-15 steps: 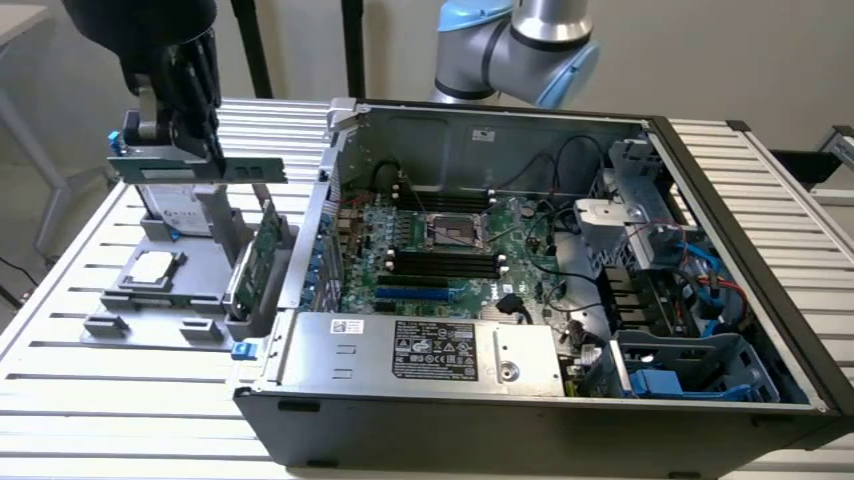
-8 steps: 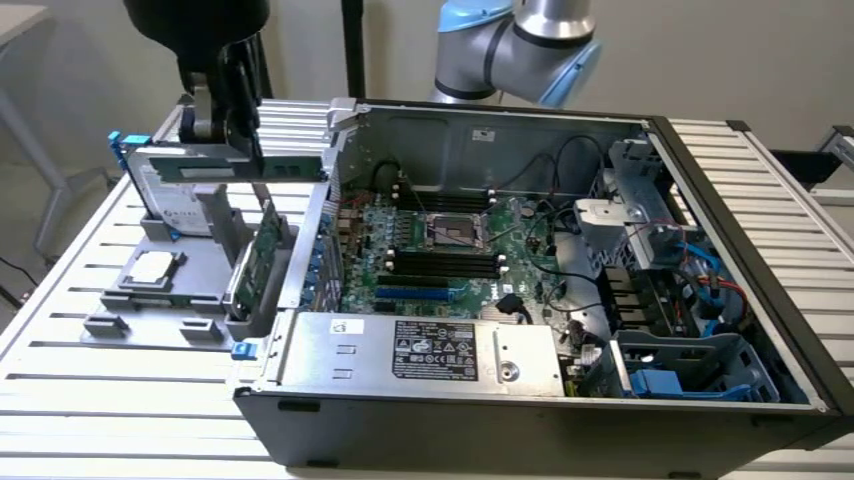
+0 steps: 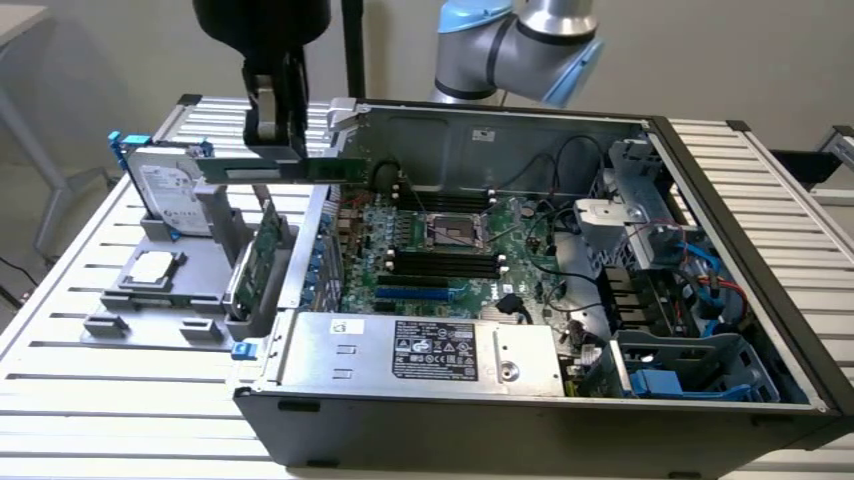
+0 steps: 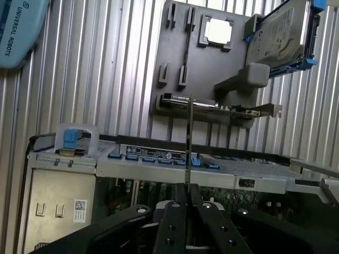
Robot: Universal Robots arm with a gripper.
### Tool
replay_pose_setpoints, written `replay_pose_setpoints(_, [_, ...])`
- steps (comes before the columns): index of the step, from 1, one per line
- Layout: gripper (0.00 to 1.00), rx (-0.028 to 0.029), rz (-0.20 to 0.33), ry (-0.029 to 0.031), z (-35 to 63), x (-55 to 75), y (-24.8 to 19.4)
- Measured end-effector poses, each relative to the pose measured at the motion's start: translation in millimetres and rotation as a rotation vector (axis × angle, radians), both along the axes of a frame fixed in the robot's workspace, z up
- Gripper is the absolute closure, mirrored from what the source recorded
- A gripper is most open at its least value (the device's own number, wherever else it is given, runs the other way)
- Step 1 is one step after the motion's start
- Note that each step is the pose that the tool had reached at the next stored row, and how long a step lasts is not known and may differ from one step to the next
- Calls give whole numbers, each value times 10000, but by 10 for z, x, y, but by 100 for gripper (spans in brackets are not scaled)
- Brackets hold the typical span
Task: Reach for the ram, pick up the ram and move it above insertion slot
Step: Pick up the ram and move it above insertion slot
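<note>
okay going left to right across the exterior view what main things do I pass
Hard drive → gripper shut on the ram → green expansion card standing in the grey holder → motherboard in the open computer case → blue drive cage.

Green ram [image 3: 280,168] with white label, black jaws, blue-grey arm [image 3: 514,45], grey ribbed table [image 3: 80,400].
</note>
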State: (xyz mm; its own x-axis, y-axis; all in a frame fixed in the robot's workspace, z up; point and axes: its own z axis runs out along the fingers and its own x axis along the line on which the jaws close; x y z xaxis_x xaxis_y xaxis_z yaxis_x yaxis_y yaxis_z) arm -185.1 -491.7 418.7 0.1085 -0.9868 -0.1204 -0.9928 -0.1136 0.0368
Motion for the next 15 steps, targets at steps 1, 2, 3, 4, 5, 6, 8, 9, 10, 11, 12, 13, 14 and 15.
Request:
replay_pose_setpoints(1, [86,-1,0,1,1,45,1])
replay_pose_setpoints(2, [86,-1,1,1,1,91,2])
replay_pose_setpoints(3, [86,-1,0,1,1,135,3])
replay_pose_setpoints(4, [86,0,0,0,0,180,5])
replay_pose_setpoints(5, [86,-1,0,1,0,229,7])
replay_pose_setpoints(6, [86,0,1,0,-1,274,10])
replay_pose_setpoints(8, [86,0,0,0,-4,364,18])
replay_pose_setpoints(9, [86,-1,0,0,-6,409,24])
replay_pose_setpoints(10, [86,0,0,1,-9,454,31])
replay_pose_setpoints(11, [86,1,1,0,-14,499,39])
replay_pose_setpoints(12, [86,0,-1,0,-19,543,50])
replay_pose_setpoints(13, [86,0,0,1,-27,593,65])
replay_pose_setpoints(14, [86,-1,1,1,-35,638,83])
replay_pose_setpoints(15, [86,-1,1,0,-46,681,103])
